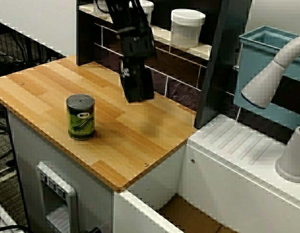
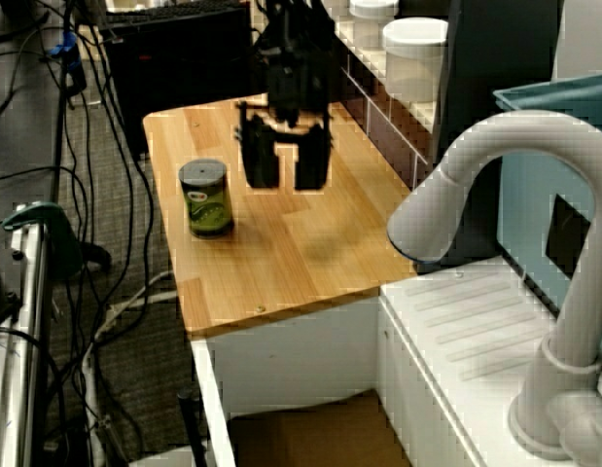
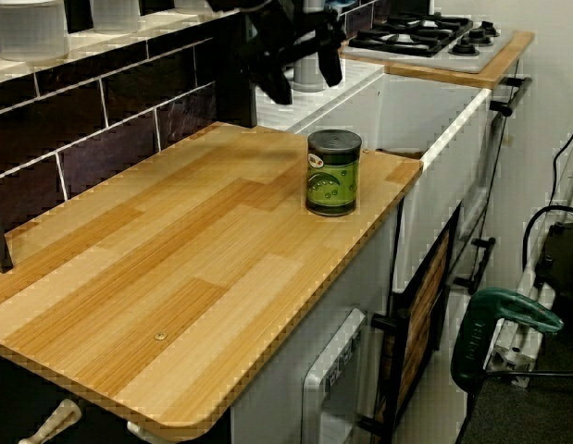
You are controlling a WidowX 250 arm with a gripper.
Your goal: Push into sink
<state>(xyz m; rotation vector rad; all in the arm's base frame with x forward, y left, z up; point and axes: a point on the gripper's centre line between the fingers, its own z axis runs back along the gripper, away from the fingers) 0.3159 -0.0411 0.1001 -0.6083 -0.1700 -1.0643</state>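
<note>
A green can (image 1: 81,116) stands upright on the wood-grain bench (image 1: 140,136), close to its front edge. The black tool (image 2: 285,165) hangs above the boards beside it, fingers parted, holding nothing. The white-walled sink (image 2: 301,433) lies beyond the bench's end, below a ribbed drainboard (image 1: 246,145) and dark tiled wall (image 3: 129,102).

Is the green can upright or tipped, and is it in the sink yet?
Upright, and not in yet. The can stands on its base on the wooden counter, lid up, short of the sink.
</note>
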